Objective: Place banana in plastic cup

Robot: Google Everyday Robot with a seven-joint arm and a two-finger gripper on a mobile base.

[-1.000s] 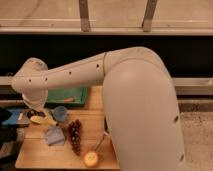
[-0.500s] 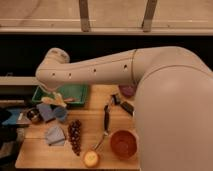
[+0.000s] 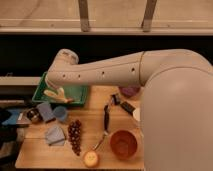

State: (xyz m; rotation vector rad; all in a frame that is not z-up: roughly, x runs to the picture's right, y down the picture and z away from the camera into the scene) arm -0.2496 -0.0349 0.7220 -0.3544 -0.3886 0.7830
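The pale-yellow banana [image 3: 59, 95] hangs under my gripper [image 3: 54, 92], which is shut on it, over the green tray [image 3: 75, 93] at the back left of the table. The small light-blue plastic cup [image 3: 61, 114] stands on the table just below and in front of the held banana. My white arm reaches across from the right, and its wrist hides the back of the tray.
A blue-grey block [image 3: 45, 111] and a metal can [image 3: 32, 115] stand left of the cup. A blue cloth [image 3: 55, 135], grapes [image 3: 75, 136], a round yellow-orange fruit [image 3: 91, 159], an orange bowl [image 3: 123, 144], a dark utensil [image 3: 106, 120] and a purple bowl [image 3: 130, 91] lie to the right.
The gripper has lifted the banana from the table's left part and carried it up and to the right. The arm has swung away, uncovering more of the right side of the table.
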